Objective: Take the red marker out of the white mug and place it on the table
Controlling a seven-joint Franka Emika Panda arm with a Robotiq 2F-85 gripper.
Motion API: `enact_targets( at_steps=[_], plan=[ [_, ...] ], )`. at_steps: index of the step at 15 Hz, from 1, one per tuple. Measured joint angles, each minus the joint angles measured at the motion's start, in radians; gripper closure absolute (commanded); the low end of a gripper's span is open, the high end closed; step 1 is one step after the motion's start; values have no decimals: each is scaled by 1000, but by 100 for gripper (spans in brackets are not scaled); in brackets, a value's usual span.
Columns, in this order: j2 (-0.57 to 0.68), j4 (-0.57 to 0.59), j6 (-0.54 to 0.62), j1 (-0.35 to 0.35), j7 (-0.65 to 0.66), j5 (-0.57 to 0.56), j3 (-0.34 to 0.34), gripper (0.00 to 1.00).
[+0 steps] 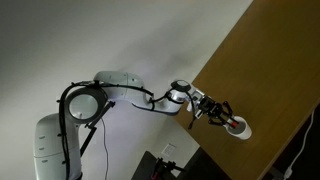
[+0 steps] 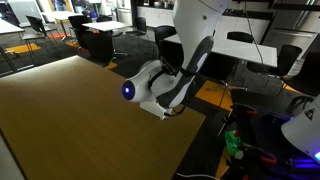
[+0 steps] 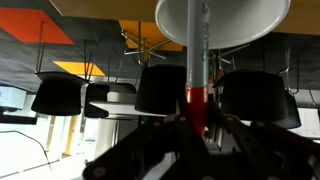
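Note:
The white mug (image 1: 239, 127) stands on the brown wooden table (image 1: 270, 60) near its edge. In the wrist view the mug (image 3: 222, 20) fills the top of the picture, and the red marker (image 3: 197, 98) runs from its mouth down between my dark fingers. My gripper (image 3: 197, 120) looks shut on the marker's red end, with the marker still reaching into the mug. In an exterior view the gripper (image 1: 222, 113) sits right against the mug. In the exterior view of the table (image 2: 80, 110), the arm (image 2: 165, 88) hides mug and marker.
The mug stands close to the table's straight edge (image 1: 205, 140). Black office chairs (image 3: 160, 88) and desks (image 2: 100, 30) stand in the room behind. Cables and a lit device (image 2: 232, 145) lie beside the table.

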Motion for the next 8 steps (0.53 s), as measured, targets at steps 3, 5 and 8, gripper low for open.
enact_targets(
  at_steps=[3,5,8],
  plan=[
    [-35,-18,-62,21,1,-8,0,94],
    [-59,-30,-92,32,2,-17,0,94],
    [-97,-45,-122,43,4,-35,0,94]
  ],
)
